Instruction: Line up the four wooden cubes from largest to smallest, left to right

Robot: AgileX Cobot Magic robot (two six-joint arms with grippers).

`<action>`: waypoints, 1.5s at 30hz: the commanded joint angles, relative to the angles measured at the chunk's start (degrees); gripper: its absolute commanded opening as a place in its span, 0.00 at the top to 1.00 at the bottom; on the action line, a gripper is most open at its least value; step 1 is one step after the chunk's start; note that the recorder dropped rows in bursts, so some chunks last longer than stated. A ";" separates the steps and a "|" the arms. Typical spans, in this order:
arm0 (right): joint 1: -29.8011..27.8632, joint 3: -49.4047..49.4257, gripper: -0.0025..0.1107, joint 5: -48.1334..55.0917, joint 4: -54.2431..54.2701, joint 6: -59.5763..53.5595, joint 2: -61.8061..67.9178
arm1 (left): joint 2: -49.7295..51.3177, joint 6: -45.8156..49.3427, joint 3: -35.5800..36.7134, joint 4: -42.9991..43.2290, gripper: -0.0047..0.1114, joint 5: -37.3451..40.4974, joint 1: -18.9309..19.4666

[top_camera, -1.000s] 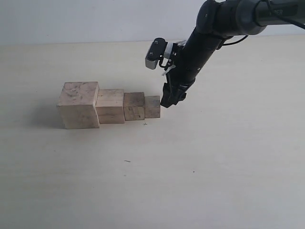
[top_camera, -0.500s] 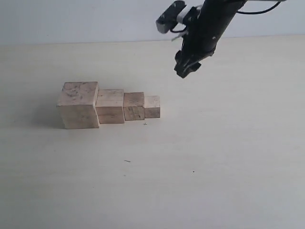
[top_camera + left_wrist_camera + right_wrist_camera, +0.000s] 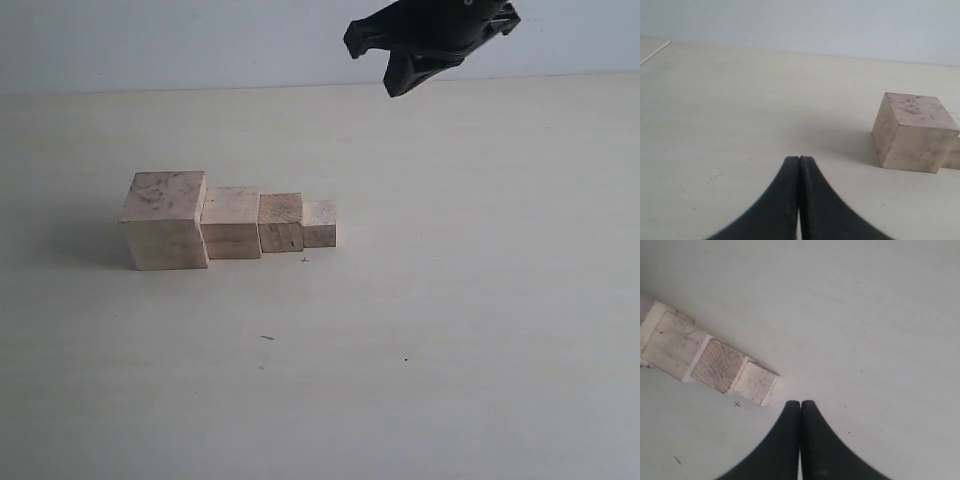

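Four pale wooden cubes stand in a touching row on the table. The largest cube (image 3: 165, 219), speckled on top, is at the left, then the second cube (image 3: 232, 222), the third cube (image 3: 281, 222) and the smallest cube (image 3: 319, 223) at the right. My right gripper (image 3: 398, 85) hangs high above the table, up and to the right of the row, shut and empty (image 3: 800, 403). The right wrist view looks down on the smallest cube (image 3: 755, 383) and its two neighbours. My left gripper (image 3: 799, 159) is shut and empty, high over the table, with the largest cube (image 3: 914, 131) off to one side.
The pale tabletop (image 3: 450, 330) stretches wide in front of and to the right of the row. A small dark cross mark (image 3: 304, 260) lies just in front of the smallest cube. A light wall (image 3: 200, 40) runs behind the table.
My right arm has lifted from beside the smallest cube to high above the table and back toward the wall. The cubes have stayed in place.
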 commanded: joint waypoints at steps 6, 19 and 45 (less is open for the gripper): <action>0.00 28.94 0.98 -15.55 3.74 2.45 -25.85 | -0.32 -0.28 0.22 0.10 0.96 -0.69 -0.35; 0.00 31.90 0.98 -13.89 2.24 1.99 -43.66 | -0.32 -0.28 0.22 0.10 0.96 -0.69 -0.35; -29.05 58.40 0.98 -27.37 -2.52 2.02 -77.44 | -0.32 -0.28 0.22 0.10 0.96 -0.69 -0.35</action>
